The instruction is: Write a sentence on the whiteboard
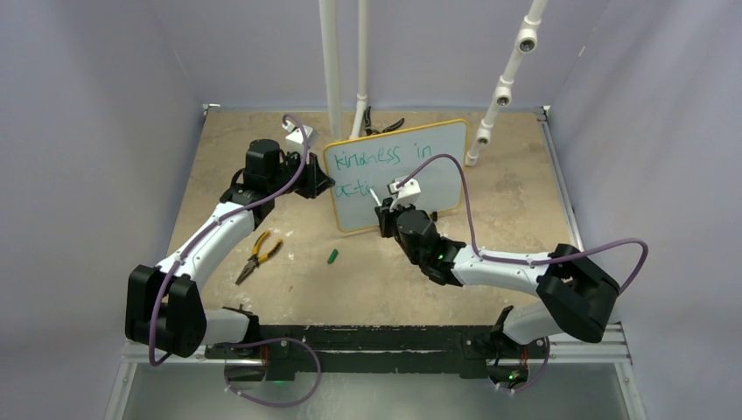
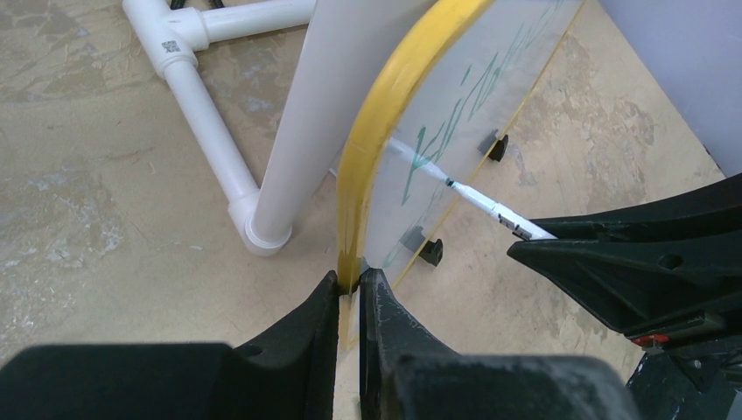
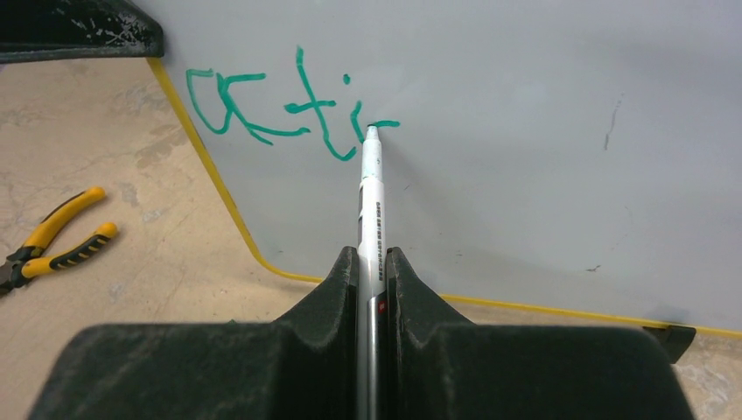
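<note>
The whiteboard (image 1: 398,175) stands upright at the table's middle back, white with a yellow frame (image 2: 385,122). The sentence (image 1: 372,160) on it reads "kindness in" on top, with a second line (image 3: 280,109) reading "acti". My left gripper (image 2: 350,278) is shut on the board's left edge. My right gripper (image 3: 374,255) is shut on a white marker pen (image 3: 371,197), whose tip touches the board just right of the last letter. The pen (image 2: 477,199) also shows in the left wrist view, reaching to the board's face.
Yellow-handled pliers (image 1: 258,255) lie on the table left of centre, with a small green pen cap (image 1: 332,256) near them. White pipe posts (image 1: 332,66) rise behind the board, and a pipe base (image 2: 210,122) lies beside it. Dark pliers (image 1: 382,125) lie at the back.
</note>
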